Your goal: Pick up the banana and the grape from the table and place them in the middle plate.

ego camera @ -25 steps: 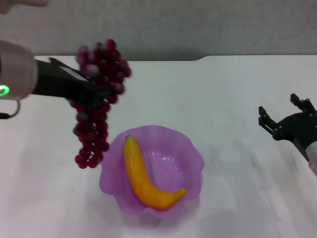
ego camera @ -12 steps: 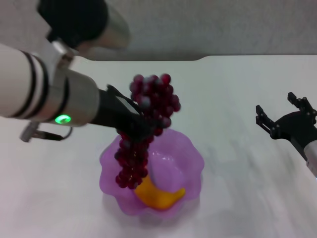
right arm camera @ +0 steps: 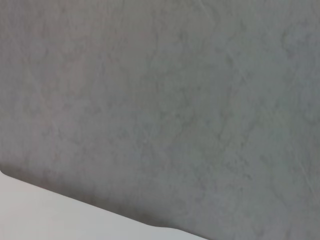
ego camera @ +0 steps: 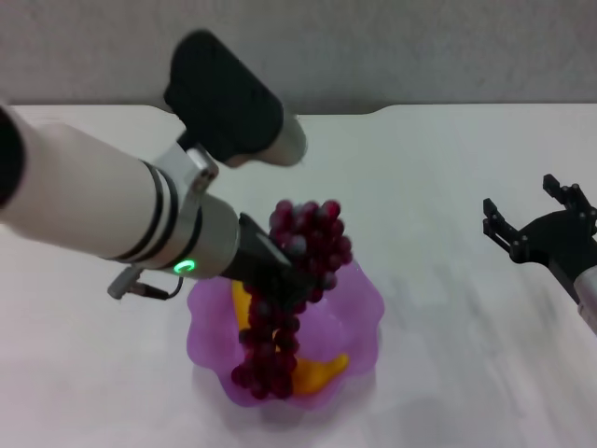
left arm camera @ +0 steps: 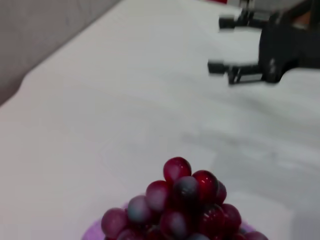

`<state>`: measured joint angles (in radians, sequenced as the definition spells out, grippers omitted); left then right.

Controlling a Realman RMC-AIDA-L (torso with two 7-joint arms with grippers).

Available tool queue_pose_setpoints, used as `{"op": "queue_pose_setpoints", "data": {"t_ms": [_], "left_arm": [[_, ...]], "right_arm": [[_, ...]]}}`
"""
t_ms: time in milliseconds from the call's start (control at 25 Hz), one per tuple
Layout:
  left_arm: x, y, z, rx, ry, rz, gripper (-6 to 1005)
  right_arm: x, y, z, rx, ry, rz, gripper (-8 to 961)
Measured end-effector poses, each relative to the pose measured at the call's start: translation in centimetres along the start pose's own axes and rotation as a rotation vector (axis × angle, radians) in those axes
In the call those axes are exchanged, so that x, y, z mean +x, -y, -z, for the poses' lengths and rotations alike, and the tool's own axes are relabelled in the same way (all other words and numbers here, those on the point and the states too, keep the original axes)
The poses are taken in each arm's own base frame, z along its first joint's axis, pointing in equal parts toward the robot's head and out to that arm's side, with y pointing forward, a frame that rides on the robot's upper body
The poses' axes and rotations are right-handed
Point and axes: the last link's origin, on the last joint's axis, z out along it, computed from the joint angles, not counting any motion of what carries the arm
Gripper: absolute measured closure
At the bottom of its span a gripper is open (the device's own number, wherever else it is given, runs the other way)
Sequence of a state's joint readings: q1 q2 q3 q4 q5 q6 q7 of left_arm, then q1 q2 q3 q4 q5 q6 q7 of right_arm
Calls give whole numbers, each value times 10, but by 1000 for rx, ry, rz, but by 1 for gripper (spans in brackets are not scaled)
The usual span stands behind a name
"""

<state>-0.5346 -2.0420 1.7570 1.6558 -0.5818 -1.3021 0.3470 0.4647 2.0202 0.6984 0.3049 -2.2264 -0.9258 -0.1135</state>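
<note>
Left pincer (ego camera: pixel 280 275) clenched on the grape (ego camera: pixel 291 289), gripping the bunch near its upper part. Bunch hangs down into the middle plate (ego camera: pixel 359 322); lower grapes overlap the plate's near rim in head view. Banana (ego camera: pixel 317 371) lies in the plate, mostly hidden behind the grapes, yellow showing on both sides of them. Plate sits on the tabletop (ego camera: pixel 448 187). Right pincer (ego camera: pixel 532 219) released, fingers spread, above the tabletop at its right side, well apart from the plate.
</note>
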Motion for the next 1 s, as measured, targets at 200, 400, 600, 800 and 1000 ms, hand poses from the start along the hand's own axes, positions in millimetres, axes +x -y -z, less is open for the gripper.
{"op": "queue_pose_setpoints", "data": {"t_ms": [200,400,600,800,1000], "left_arm": [[-11,4,-19,20,61,-8,745],[-14,8,-32,40,40,15,746],[-8,1,-43,42,-6,28,703],[-1,-1,-46,54,-45,29,587],[-4,1,-47,68,-75,51,317]], "right_arm": [[0,0,0,2,0,-2,70],[0,0,1,3,-1,-2,70],[0,1,0,4,-1,-3,70],[0,0,-1,1,0,-1,70],[0,0,0,2,-2,-2,70]]}}
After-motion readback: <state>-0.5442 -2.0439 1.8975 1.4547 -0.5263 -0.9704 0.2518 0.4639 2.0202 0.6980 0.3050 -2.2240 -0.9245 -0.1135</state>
